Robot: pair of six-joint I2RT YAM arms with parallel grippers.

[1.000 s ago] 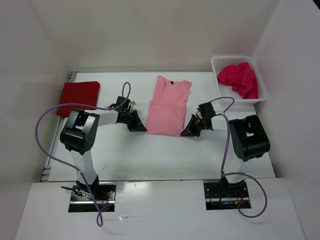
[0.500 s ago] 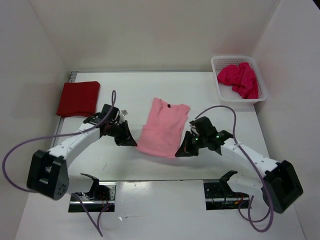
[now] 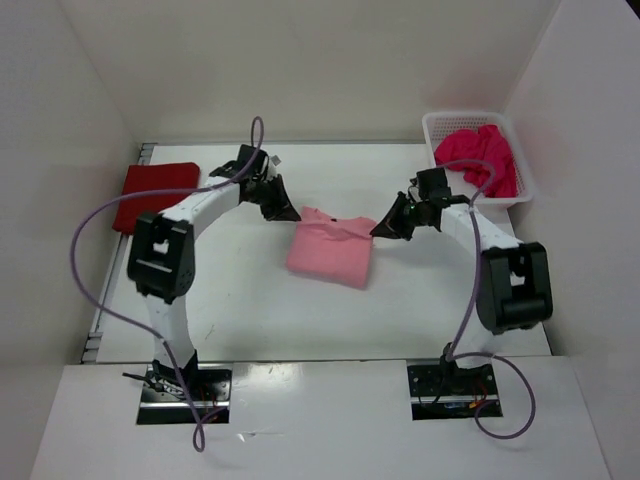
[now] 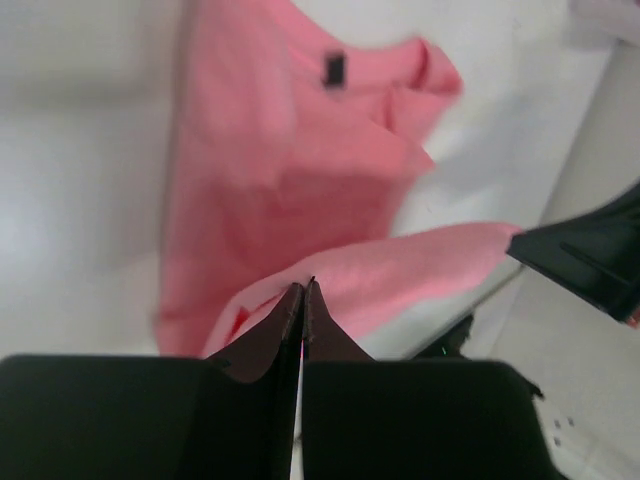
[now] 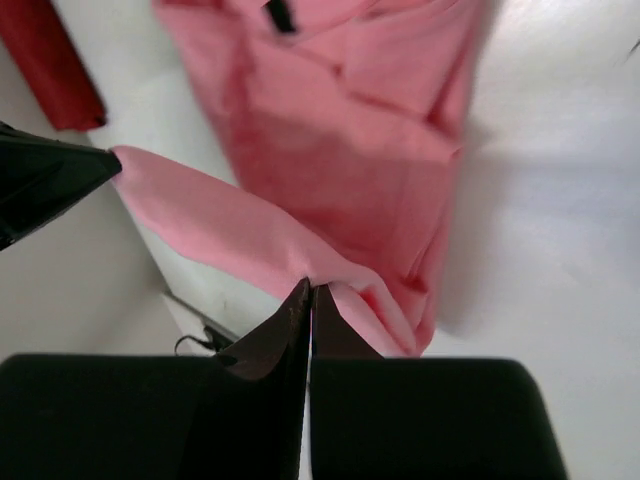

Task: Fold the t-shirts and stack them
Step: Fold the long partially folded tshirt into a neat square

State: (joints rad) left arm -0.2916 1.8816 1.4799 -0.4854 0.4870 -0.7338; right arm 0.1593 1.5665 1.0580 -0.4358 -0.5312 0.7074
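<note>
Top view: light pink cloth t-shirt [image 3: 330,255] lies mid-table, doubled over, roughly square with a slight tilt. Left gripper [image 3: 283,211] and right gripper [image 3: 382,231] each pinch a far corner. Folded dark red t-shirt [image 3: 152,195] sits well left of the left jaws. Crumpled magenta-pink t-shirt [image 3: 480,158] sits in the white plastic mesh basket [image 3: 460,116] (beyond the right jaws).
Left wrist: jaws closed on pink cloth, black collar label [image 4: 334,68] ahead of the tips.
Right wrist: jaws clamp the same lifted edge, and the shirt runs away from the tips.
</note>
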